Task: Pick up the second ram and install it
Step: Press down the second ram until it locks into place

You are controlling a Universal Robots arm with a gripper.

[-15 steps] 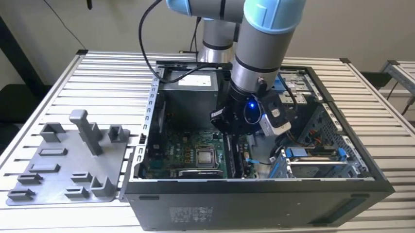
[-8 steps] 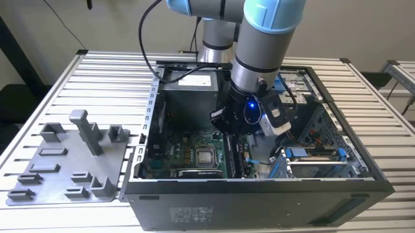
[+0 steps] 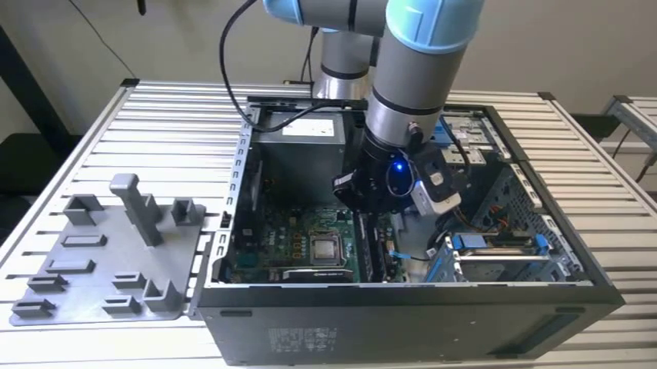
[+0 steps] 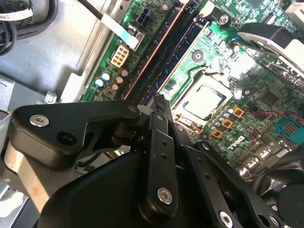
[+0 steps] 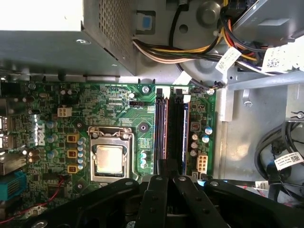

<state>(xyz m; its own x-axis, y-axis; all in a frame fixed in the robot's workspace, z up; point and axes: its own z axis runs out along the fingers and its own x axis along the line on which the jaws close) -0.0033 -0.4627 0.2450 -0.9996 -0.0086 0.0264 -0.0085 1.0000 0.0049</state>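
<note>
- Inside the open computer case (image 3: 238,192), the arm (image 3: 416,77) reached down over the motherboard (image 3: 282,242); in the exterior view its wrist housing hid the gripper's fingertips and the far end of the memory slots.
- Both wrist views cut the gripper (image 5: 166,178) off at the frame edge, its black linkages covering the near end of the slots.
- In the first wrist view, the two fingers (image 5: 156,199) stood drawn together at their tips, directly over the near end of the slot area.
- The second ram (image 5: 178,133) appeared as a dark, slim board lying lengthwise in the slot area, beside a similar memory stick (image 5: 161,130) closer to the processor socket (image 5: 110,159).
- Whether the fingertips actually pinched the board's end, or merely rested above it, could not be determined; the contact point was hidden behind the fingers.
- In the second wrist view, the same two long boards ran away from the gripper (image 4: 159,102) toward the case wall, with the second ram (image 4: 156,47) on the side away from the socket.
- The white label on the board could not be made out.
- A grey parts tray (image 3: 108,261) sat on the slatted table (image 3: 175,108), at the exterior view's left of the case.
</note>
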